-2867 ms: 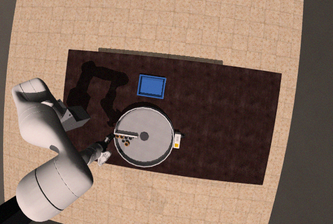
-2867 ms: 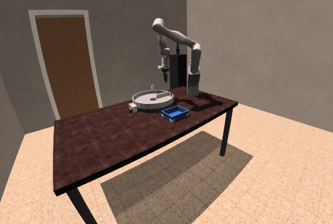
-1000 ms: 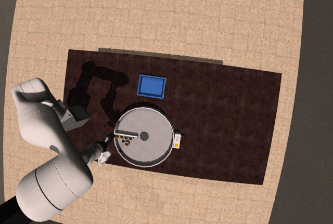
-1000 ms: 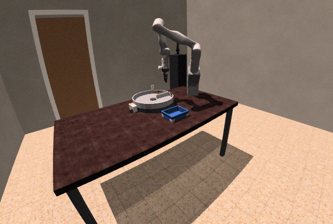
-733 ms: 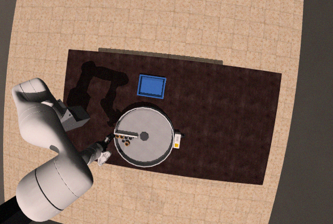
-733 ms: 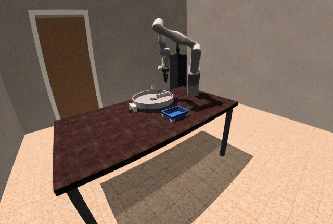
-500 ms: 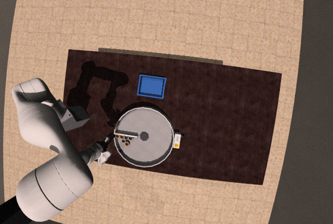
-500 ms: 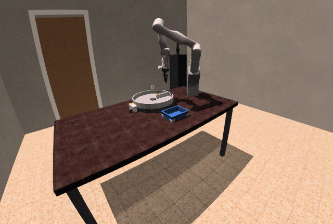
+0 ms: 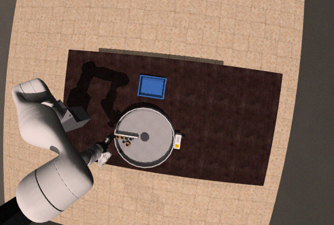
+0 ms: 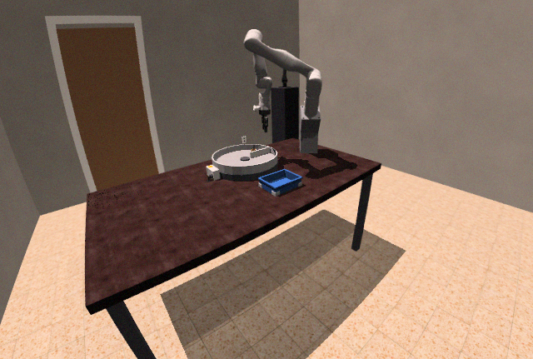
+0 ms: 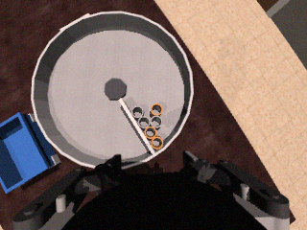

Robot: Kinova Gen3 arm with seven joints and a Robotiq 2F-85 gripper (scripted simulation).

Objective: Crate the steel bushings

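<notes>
Gripper [image 10: 264, 126] hangs high above the near-arm edge of the turntable [image 11: 41, 72], fingers spread wide, nothing between them; first pick not yet made by the look of it, crate [image 9: 140, 85] shows only its blue floor. Step in hand looks like the approach to the first steel bushing. Bushings sit in a tight cluster against a thin white radial bar [image 11: 136, 126] that runs from the dark octagonal hub [image 11: 115, 89] out to the rim, in the wrist view three grey ones [image 11: 138, 112] and three orange ones [image 11: 156, 109] mixed together, touching or just beside each other. Grey ones read as the steel; small short rings with dark bores, smooth, likely slick to pinch. Orange ones to be left alone. Next move calls for dropping straight down over a grey ring at the cluster's edge, with fingers lined up so they slip beside it without knocking an orange neighbour or the bar, and timing it if the disc turns. Turntable is a flat matte grey disc with a raised white-edged wall, small white box [image 9: 177, 141] with a yellow label on its side. Crate is a shallow blue rectangular bin, plastic-looking, just beside the turntable on the dark mottled wood table [image 10: 150, 226]
</notes>
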